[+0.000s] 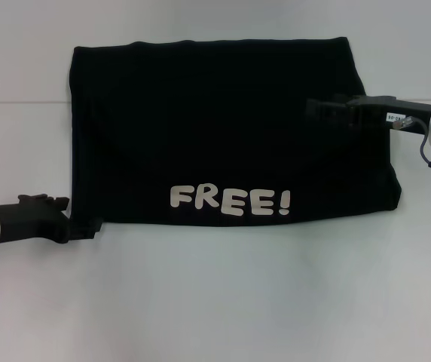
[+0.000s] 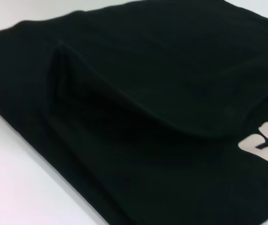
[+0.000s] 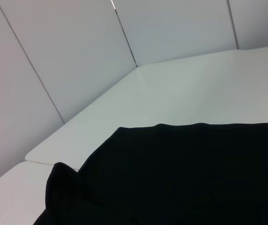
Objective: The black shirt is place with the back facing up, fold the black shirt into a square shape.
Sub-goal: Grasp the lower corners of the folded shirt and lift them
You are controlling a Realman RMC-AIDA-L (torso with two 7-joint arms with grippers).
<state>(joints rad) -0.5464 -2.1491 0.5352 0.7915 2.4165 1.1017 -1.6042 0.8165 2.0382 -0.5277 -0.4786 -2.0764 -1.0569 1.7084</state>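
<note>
The black shirt (image 1: 223,128) lies on the white table as a wide folded rectangle, with cream "FREE!" lettering (image 1: 230,200) along its near edge. My left gripper (image 1: 63,215) is at the shirt's near left corner, right against the cloth. My right gripper (image 1: 319,108) hovers over the shirt's right part, dark against dark cloth. The left wrist view shows the shirt (image 2: 148,93) close up with a raised fold and part of the lettering (image 2: 265,147). In the right wrist view the shirt (image 3: 181,178) has a lifted corner.
The white table (image 1: 215,302) spreads out bare in front of the shirt and on both sides. Grey wall panels (image 3: 78,47) stand behind the table's far edge (image 3: 195,89).
</note>
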